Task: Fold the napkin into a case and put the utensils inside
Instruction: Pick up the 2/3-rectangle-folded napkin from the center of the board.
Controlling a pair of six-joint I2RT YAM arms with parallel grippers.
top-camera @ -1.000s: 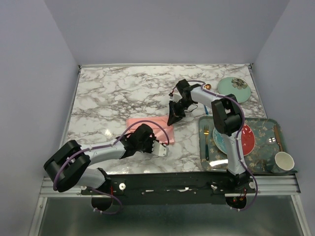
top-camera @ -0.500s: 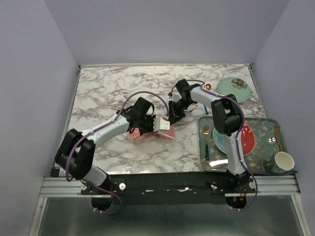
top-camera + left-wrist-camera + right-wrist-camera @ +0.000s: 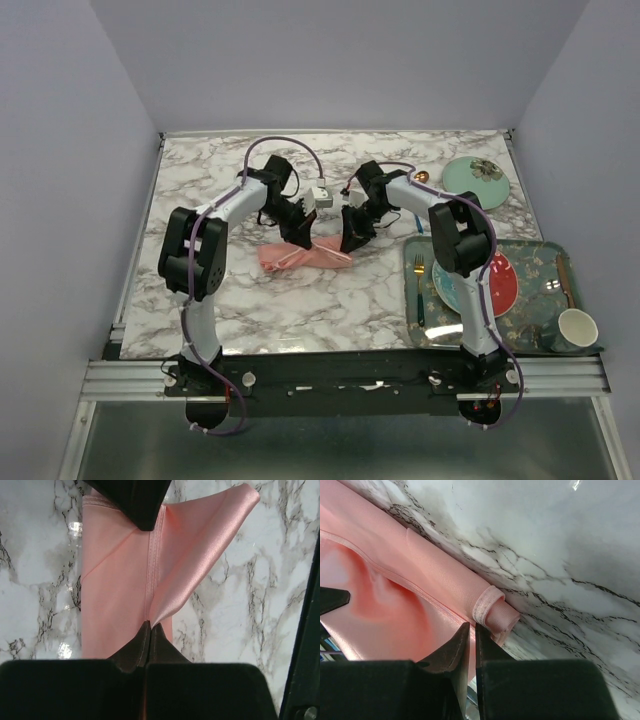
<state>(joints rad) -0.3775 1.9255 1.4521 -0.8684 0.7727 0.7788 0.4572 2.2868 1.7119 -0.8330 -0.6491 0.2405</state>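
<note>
Napkin (image 3: 300,257) lies folded narrow at centre frame on the desk (image 3: 200,190). Left tool (image 3: 151,626) closed, pinching a raised flap. Right tool (image 3: 472,626) nearly closed, apparently nipping the right-end hem. Cloth judged light, limp and slippery; grip at hems or corners.

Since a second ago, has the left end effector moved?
Yes. The left end effector has swung from the table's near edge toward the far side, and now pinches the napkin beside the right end effector.
</note>
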